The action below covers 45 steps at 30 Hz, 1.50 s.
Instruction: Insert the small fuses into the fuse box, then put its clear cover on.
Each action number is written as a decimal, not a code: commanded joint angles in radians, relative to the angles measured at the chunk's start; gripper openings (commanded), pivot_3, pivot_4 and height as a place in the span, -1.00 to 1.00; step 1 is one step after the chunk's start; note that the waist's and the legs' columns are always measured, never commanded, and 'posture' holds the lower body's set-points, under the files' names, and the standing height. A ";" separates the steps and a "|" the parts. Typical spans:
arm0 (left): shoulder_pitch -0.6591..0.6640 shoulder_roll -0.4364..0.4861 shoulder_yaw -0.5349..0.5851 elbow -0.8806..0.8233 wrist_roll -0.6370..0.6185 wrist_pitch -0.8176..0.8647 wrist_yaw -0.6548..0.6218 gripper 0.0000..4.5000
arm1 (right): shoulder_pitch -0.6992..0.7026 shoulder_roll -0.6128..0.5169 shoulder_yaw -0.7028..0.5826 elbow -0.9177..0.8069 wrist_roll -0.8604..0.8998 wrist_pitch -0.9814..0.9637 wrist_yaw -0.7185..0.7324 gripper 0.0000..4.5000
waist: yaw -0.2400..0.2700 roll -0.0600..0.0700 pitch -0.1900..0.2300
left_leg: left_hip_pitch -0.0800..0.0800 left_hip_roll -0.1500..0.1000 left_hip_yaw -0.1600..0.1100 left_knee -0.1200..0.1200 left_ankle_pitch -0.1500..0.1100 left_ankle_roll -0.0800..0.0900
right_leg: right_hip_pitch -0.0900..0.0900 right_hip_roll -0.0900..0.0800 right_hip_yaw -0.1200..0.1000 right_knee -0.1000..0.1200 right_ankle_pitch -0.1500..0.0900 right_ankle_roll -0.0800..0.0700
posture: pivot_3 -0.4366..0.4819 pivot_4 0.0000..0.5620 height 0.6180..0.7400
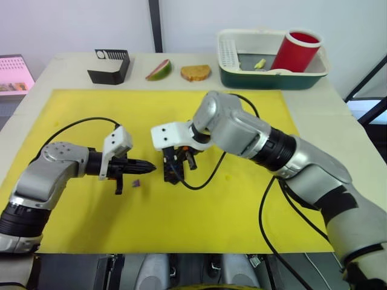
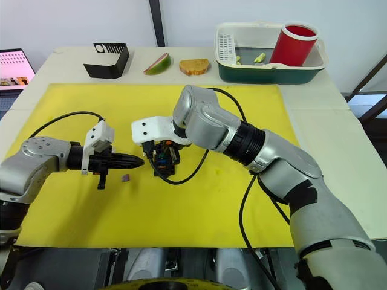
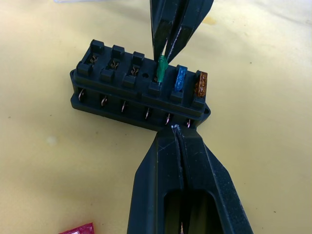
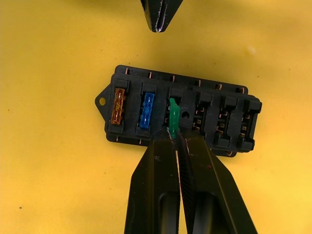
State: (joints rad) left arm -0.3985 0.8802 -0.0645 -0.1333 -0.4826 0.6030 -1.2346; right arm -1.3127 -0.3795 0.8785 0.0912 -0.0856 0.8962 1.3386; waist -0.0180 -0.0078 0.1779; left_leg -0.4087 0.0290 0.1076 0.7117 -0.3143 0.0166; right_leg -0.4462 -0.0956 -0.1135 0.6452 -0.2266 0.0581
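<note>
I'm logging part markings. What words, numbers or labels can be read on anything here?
None can be read.
Fuse box: no print visible.
Orange, blue and green fuses: no rating legible.
Screen at the table's edge: content too small to read.

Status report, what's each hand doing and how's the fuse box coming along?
Right hand shut on green fuse, at third slot of fuse box. Left hand shut, empty, beside box. Orange fuse and blue fuse seated; three slots empty.
</note>
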 commanded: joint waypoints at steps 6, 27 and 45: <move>-0.016 0.000 0.017 -0.017 -0.005 -0.004 0.001 -1.00 | -0.008 0.000 -0.023 -0.029 -0.004 0.006 0.000 -0.99 | 0.000 0.000 0.000 | 0.000 0.000 0.000 0.000 0.000 0.000 | 0.000 0.000 0.000 0.000 0.000 0.000 | -0.05 -0.47 1.00; -0.021 0.000 0.023 -0.006 -0.004 -0.005 0.004 -1.00 | 0.055 -0.061 -0.277 -0.095 0.142 0.064 -0.015 -0.36 | 0.002 0.000 0.000 | 0.000 0.000 0.000 0.000 0.000 0.000 | 0.000 0.000 0.000 0.000 0.000 0.000 | -0.05 -0.47 1.00; -0.046 0.001 0.023 -0.001 -0.012 0.003 -0.002 -1.00 | 0.557 -0.005 -0.600 -0.252 0.372 -0.106 -0.275 -0.36 | 0.004 0.000 0.000 | 0.001 0.000 0.000 0.000 0.000 0.000 | 0.001 0.000 0.000 0.000 0.000 0.000 | -0.05 -0.47 1.00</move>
State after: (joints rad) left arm -0.4219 0.8773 -0.0594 -0.1228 -0.4876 0.6059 -1.2312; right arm -0.7511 -0.3973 0.2852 -0.1509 0.2704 0.8147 1.0822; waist -0.0144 -0.0083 0.1776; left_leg -0.4080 0.0291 0.1072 0.7120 -0.3140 0.0163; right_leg -0.4453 -0.0952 -0.1133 0.6447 -0.2267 0.0582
